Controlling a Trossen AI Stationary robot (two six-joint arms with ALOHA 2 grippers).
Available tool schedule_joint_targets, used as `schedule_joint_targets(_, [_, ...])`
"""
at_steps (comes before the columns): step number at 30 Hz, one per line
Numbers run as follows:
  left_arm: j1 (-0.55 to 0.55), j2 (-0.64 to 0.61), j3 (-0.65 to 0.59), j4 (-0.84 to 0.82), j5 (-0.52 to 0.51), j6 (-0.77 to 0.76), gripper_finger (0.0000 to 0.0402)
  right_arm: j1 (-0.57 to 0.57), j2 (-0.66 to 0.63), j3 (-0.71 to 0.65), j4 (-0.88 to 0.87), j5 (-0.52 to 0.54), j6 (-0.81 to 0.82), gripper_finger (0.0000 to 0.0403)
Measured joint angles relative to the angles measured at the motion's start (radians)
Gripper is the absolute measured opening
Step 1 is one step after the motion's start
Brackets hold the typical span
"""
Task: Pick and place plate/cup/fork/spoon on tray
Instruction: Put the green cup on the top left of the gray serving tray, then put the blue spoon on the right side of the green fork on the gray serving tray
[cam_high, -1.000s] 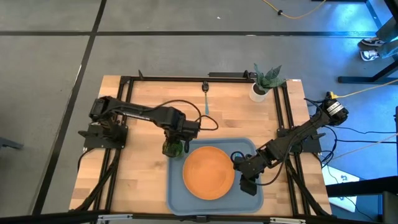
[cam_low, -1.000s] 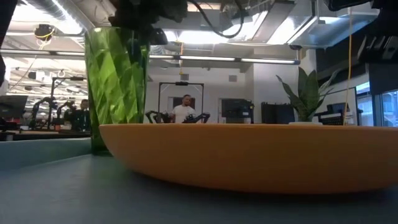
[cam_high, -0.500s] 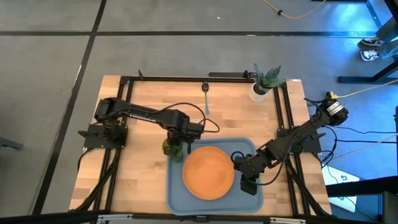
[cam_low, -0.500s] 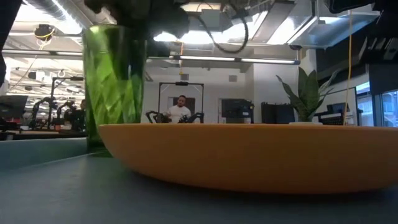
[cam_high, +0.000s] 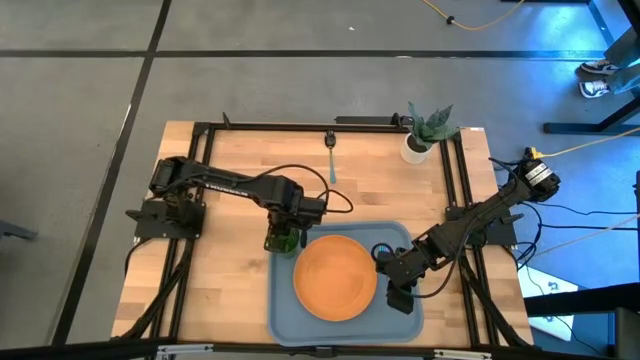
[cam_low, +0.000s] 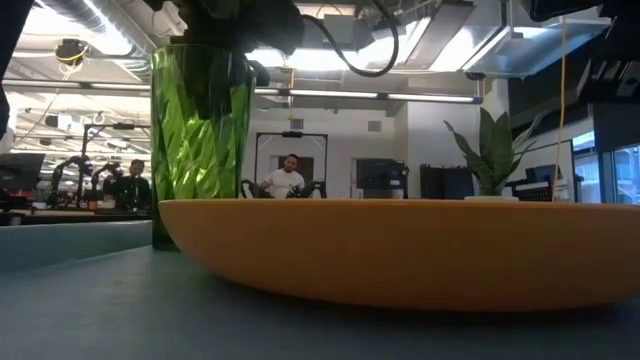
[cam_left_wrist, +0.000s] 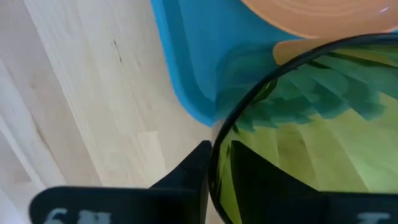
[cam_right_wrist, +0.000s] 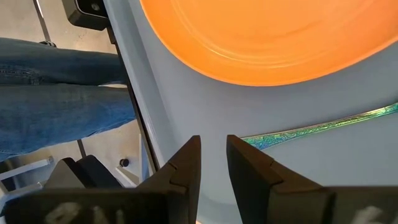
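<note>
The round, flat orange plate (cam_high: 335, 277) already lies in the large grey-blue plastic tray (cam_high: 283, 315) with the raised rim, filling much of its middle. The small translucent dark-green tumbler (cam_high: 283, 240) stands upright at the tray's far left corner, just beside the plate; from the low view its base seems to sit on the tray floor, though the plate's edge hides part of it. The left tool (cam_high: 285, 232) hangs directly over the cup, with one dark finger (cam_left_wrist: 186, 171) outside the rim and the other apparently inside; whether it grips or has let go I cannot tell.

The right tool (cam_high: 398, 297) waits over the tray's right side, its fingers (cam_right_wrist: 183, 168) a little apart and empty. Beside the plate, in the right wrist view, a thin iridescent utensil (cam_right_wrist: 323, 127) lies on the tray floor; which of the two it is I cannot say.

One slim teal-handled utensil (cam_high: 331, 160) lies on the wooden desk (cam_high: 230, 170) near the far edge, well apart from the tray, not yet placed. So plate and cup look done, one utensil remains.
</note>
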Motion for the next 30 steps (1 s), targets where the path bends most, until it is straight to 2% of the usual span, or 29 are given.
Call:
schedule_joint_targets(4, [0.000,0.000,0.045,-0.051,0.000,-0.001,0.0056,0.000,0.000,0.000,0.000,0.000,0.000,0.0081])
schedule_joint_targets(15, [0.000,-0.002,0.215,-0.054,-0.010,0.033,0.0056,0.000,0.000,0.000,0.001,-0.001,0.000,0.0081])
schedule_joint_targets(20, [0.000,-0.002,0.253,-0.068,-0.045,0.033,0.0057,0.000,0.000,0.000,0.001,0.000,-0.001,0.0081])
schedule_joint_targets(24, [0.000,-0.002,0.339,-0.136,-0.101,-0.019,0.0057,-0.011,-0.025,0.001,-0.006,0.000,0.000,0.0081])
schedule_joint_targets(26, [0.000,-0.002,0.404,-0.184,-0.140,-0.063,0.0057,-0.022,-0.046,0.021,-0.049,0.024,-0.002,0.0081])
schedule_joint_targets(30, [0.000,-0.003,0.520,-0.247,-0.187,-0.170,0.0057,-0.046,-0.081,0.097,-0.220,0.162,-0.004,0.0081])
